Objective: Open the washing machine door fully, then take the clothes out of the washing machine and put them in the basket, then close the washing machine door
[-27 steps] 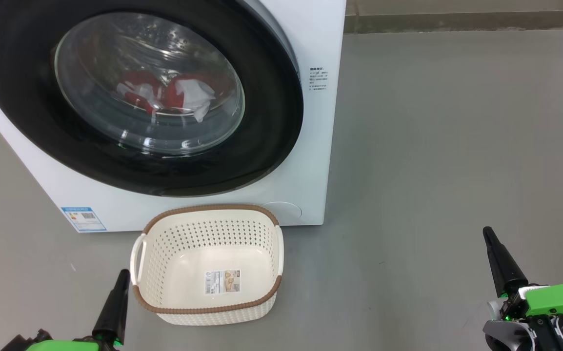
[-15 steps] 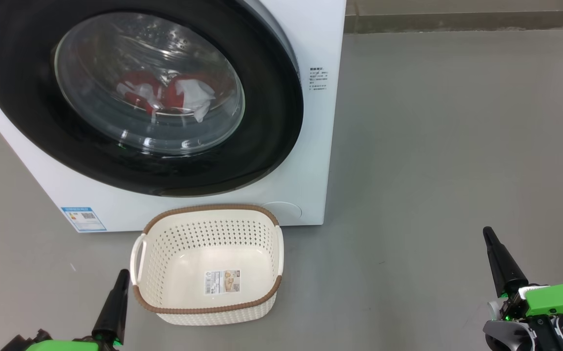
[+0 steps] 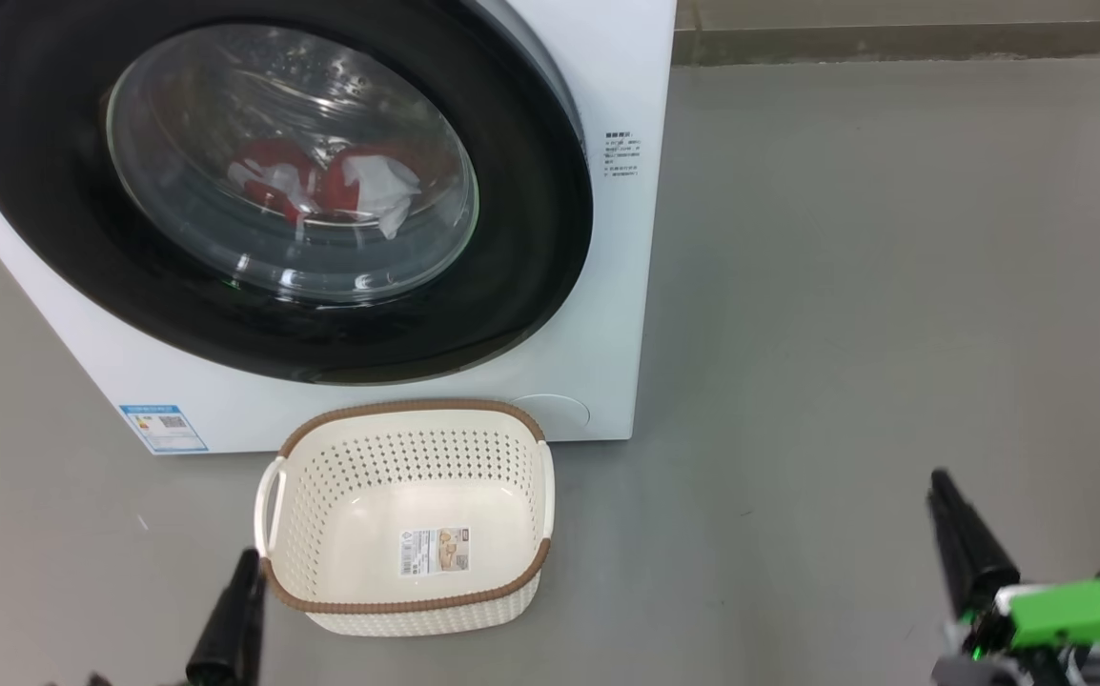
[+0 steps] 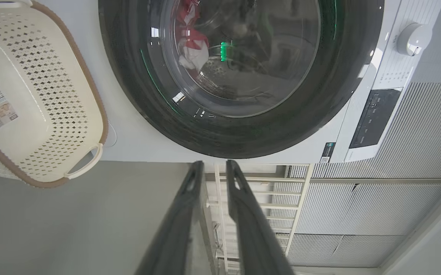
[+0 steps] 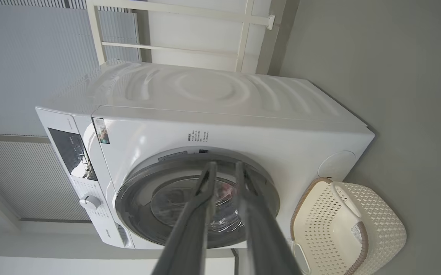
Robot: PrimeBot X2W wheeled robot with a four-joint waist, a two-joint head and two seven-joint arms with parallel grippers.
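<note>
The door [image 3: 512, 286] sits shut on the washer [image 3: 626, 314], with the clothes [image 3: 321, 186] in the drum behind its glass. Its stiff, glossy rim looks slippery, so hooking an edge should beat pinching; where the catch lies cannot be told. The clothes are soft and light; a pinched fold should lift them. The empty basket [image 3: 407, 408] stands just before the washer, perhaps close under the door's swing. The left gripper [image 4: 213, 168] and right gripper [image 5: 224, 170] hang well before the washer, narrowly parted, holding nothing.
</note>
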